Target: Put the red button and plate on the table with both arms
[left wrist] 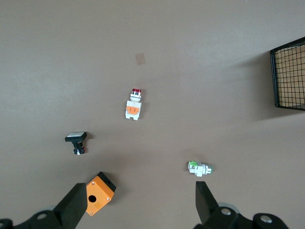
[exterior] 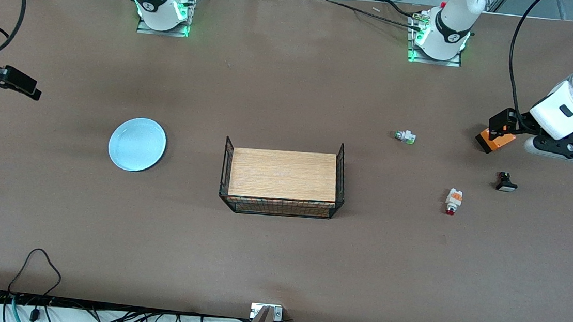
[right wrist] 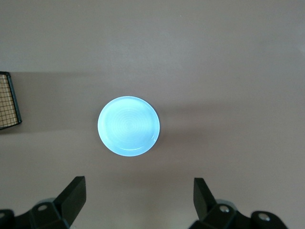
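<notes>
The red button lies on the table toward the left arm's end, red cap toward the front camera. It also shows in the left wrist view. The pale blue plate lies flat on the table toward the right arm's end and shows in the right wrist view. My left gripper hangs open and empty over the orange box; its own view shows the fingers wide apart. My right gripper hangs open and empty over the table at the right arm's end, apart from the plate; it also shows in its own view.
A wooden tray with black wire sides stands mid-table. An orange box with a hole, a white part with a green tip and a small black part lie near the red button. Cables run along the front edge.
</notes>
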### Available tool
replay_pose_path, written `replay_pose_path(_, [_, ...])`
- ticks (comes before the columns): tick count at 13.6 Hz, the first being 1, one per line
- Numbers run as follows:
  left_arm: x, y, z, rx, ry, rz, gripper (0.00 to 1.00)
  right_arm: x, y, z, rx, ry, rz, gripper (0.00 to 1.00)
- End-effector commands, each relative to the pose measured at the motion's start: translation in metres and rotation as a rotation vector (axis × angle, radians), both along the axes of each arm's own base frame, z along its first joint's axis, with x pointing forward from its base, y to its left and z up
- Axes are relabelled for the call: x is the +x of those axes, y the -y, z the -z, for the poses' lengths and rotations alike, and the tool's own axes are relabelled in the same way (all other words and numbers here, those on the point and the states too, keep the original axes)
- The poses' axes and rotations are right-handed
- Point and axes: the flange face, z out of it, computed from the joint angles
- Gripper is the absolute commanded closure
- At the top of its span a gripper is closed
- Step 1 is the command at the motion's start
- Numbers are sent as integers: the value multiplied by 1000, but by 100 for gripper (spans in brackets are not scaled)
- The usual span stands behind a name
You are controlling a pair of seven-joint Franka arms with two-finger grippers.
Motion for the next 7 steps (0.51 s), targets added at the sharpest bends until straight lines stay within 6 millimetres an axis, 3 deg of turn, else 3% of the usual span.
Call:
replay_pose_path(1, [-3, 0, -8, 19, 1, 14, 0, -8, 0, -9, -13, 12, -52, 0])
replay_pose_path(7, [-3, 1, -9, 19, 3, 16, 0, -6, -1, -16, -8, 16, -59, 0])
